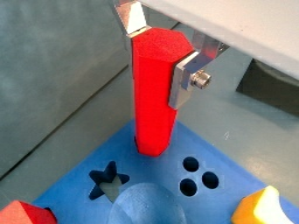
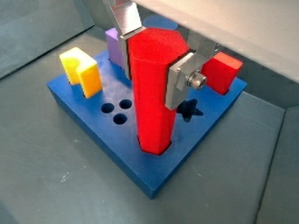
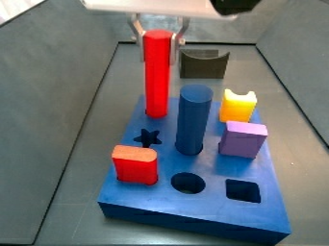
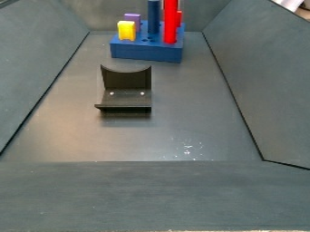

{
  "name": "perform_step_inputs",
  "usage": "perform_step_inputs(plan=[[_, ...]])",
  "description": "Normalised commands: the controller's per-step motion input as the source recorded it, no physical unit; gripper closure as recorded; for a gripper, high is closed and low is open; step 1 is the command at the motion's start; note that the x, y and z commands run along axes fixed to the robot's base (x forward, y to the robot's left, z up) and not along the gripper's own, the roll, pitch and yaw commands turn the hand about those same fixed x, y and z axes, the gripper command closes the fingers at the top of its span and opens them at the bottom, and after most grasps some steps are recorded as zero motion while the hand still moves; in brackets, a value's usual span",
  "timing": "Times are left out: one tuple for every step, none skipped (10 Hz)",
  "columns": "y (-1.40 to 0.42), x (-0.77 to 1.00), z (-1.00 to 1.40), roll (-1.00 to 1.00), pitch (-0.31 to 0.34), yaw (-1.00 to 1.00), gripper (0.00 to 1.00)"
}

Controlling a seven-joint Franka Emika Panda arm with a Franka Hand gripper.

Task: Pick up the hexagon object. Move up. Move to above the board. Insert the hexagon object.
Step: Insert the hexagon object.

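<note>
The gripper (image 2: 149,54) is clamping the hexagon object (image 2: 156,92) upright with its foot in the board (image 2: 82,109); any tilt risks jamming it.

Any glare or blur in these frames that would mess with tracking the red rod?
In both wrist views the hexagon object looks saturated and flat, its edges soft. In a side view the gripper is blown out white above. In a side view, specks glint on the floor, and the board is small and far.

Tall red hexagon object (image 3: 157,69) upright, lower end in blue board (image 3: 264,219), claw (image 3: 158,31) gripping top
</note>
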Motion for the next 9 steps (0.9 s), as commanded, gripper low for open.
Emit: perform_step_inputs(plan=[[-0.20, 0.03, -0.71, 0.13, -0.063, 0.04, 1.00], [-0.25, 0.03, -0.74, 0.26, -0.024, 0.04, 1.00], [-0.22, 0.08, -0.59, 0.38, 0.000, 0.03, 1.00], [-0.22, 0.07, -0.58, 0.39, 0.000, 0.03, 1.00], [-0.19, 0.12, -0.65, 0.31, 0.000, 0.03, 1.00], [-0.07, 0.15, -0.46, 0.04, -0.010, 0.02, 1.00], [-0.05, 0.00, -0.30, 0.00, -0.066, 0.00, 1.00], [0.02, 0.00, -0.16, -0.13, -0.129, 0.00, 1.00], [0.00, 0.00, 0.00, 0.00, -0.004, 0.01, 1.00]])
